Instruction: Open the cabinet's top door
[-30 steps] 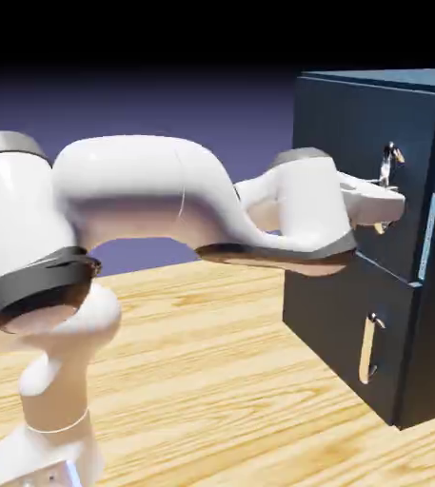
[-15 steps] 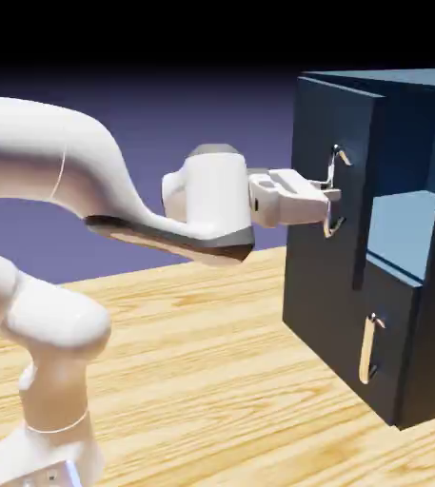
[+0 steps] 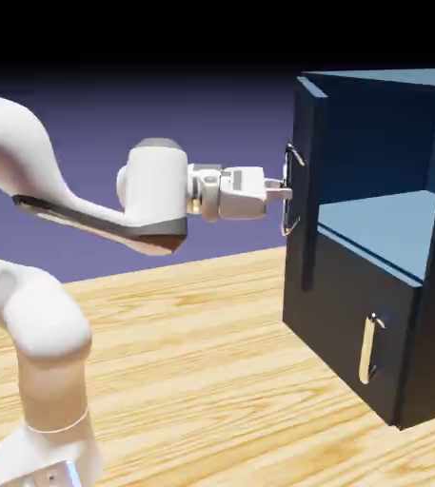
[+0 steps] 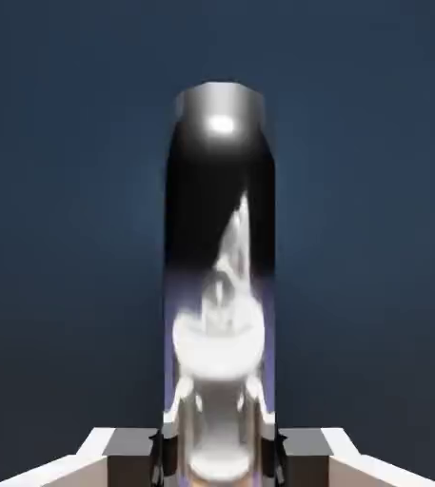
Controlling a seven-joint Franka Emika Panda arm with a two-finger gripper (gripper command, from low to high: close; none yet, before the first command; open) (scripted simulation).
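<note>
**Top door swung wide, gripper on the handle**

Blue-violet backdrop fading to black at the top, light wood-grain table (image 3: 211, 361) underneath; nothing loose on it that I can see. The navy cabinet (image 3: 421, 314) sits at the exterior view's right, on the table. The top door (image 3: 306, 181) is swung out far enough to show edge-on, and the upper compartment is exposed with its lighter blue floor visible. The lower panel is shut, its silver handle (image 3: 371, 347) untouched.

The gripper (image 3: 280, 193) reaches in level from the left, with the fingers clamped on the top door's bar handle (image 3: 291, 190). The hand view confirms it: the shiny bar (image 4: 221, 285) fills the middle and runs down between the two grey finger tips, with the door's dark face behind.

Judgement: the task looks close to done, with the door well open.

Risks from here:
- The door swings on an arc, so a straight pull would twist the bar against the fingers and it could slip out.
- The round, glossy bar probably gives a poor hold, so a jerk could break it.
- Pulling past the hinge limit could drag or tip the cabinet.
- The arm is drawing back toward its own base as it pulls, so the room for further travel shrinks.
</note>
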